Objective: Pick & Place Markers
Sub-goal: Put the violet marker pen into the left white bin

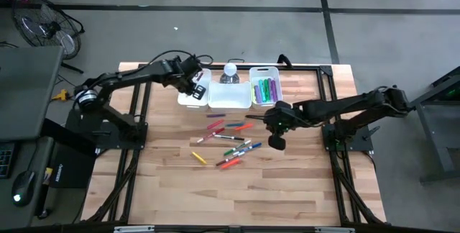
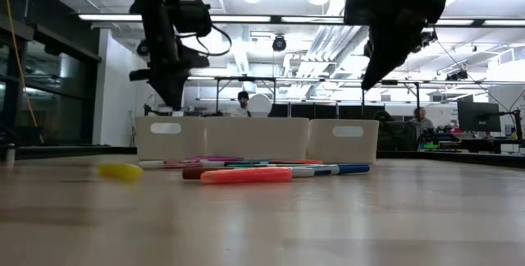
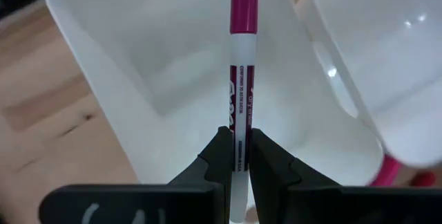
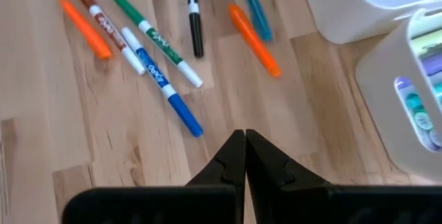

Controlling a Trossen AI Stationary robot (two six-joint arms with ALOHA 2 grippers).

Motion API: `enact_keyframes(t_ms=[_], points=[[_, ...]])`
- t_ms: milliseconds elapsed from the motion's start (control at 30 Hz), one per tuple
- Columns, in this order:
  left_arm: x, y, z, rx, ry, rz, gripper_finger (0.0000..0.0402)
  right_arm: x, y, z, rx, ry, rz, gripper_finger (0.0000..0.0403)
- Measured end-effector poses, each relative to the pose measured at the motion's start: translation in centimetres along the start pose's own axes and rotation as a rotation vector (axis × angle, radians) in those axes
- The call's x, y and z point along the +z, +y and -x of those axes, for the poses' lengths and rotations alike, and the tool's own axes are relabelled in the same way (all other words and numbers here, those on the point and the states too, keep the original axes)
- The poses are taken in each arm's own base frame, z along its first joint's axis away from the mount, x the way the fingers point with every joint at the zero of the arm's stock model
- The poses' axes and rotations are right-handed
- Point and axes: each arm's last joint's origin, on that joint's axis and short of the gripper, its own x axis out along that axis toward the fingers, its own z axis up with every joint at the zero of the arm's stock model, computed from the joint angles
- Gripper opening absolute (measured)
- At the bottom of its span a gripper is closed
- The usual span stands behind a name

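The left tool (image 3: 236,156) grips a magenta-capped marker with a white printed barrel (image 3: 242,79) over the leftmost white rectangular plastic bin (image 1: 188,98) at the far side of the wooden tabletop (image 1: 302,183); the marker's lower end is cut off behind the dark fingers (image 3: 210,165), and its far tip runs out of the left wrist view. The right tool (image 4: 245,151) hangs above bare wood with its fingers pressed together and nothing between them, just in front of the rightmost white bin (image 1: 265,71), which holds green and purple markers (image 1: 265,90). Between the two, the middle white bin (image 1: 230,96) has a clear bottle (image 1: 230,72) behind it. The remaining loose markers in red, orange, green, blue, yellow and black (image 1: 228,142) lie scattered on the tabletop in front of the bins; from above their small colours are hard to separate. In the low view the bins' fronts hide their contents, and a person (image 2: 243,100) shows faintly beyond them.
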Motion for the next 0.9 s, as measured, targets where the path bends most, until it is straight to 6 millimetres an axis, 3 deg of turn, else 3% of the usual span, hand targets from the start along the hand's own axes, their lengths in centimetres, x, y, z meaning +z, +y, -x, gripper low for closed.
enact_keyframes(t_ms=[500,900], points=[[0.2,-0.6,-4.4,0.088,0.09,0.148,0.0028,0.0,0.0,0.2,-0.006,-0.01,-0.032,0.0],[0.1,-0.7,-4.9,0.094,0.108,0.135,0.0034,0.0,0.0,0.2,0.009,-0.005,-0.034,0.0]])
